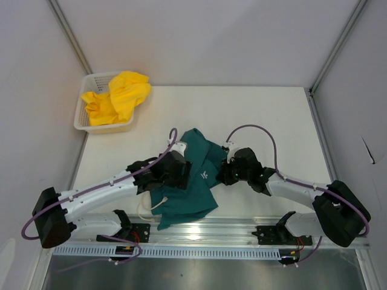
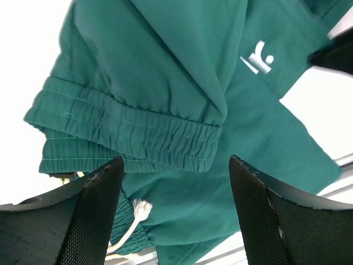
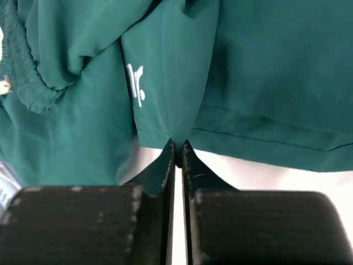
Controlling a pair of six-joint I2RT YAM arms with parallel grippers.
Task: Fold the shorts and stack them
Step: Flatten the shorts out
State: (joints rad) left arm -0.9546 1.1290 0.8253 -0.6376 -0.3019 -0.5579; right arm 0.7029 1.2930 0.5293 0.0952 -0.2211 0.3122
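Near the front edge of the white tabletop (image 1: 272, 121), the dark teal-green shorts (image 1: 193, 181) lie crumpled between the two arms, their lower part reaching the metal rail (image 1: 242, 228) that runs along the near side. A white drawstring (image 1: 148, 208) trails out from the cloth at its left. The left tool (image 1: 176, 169) sits over the left side of the shorts with its fingers (image 2: 94, 215) well apart; in the left wrist view the gathered elastic waistband (image 2: 127, 132) lies between and beyond them, with the frayed drawstring end (image 2: 142, 208) just below it and a small white logo (image 2: 258, 58) on the fabric further up. Nothing is caught between those fingers.

The right tool (image 1: 227, 172) meets the right side of the same shorts. Its fingers (image 3: 160, 176) are pressed together in the right wrist view, and a fold of the hem of the teal cloth (image 3: 171, 110) comes down right to their tips, pinched there. The white logo shows beside that fold as well.

At the far left corner, well apart from the arms, the bright yellow shorts (image 1: 121, 96) lie bunched in a white mesh basket (image 1: 91, 84), spilling over its right rim.
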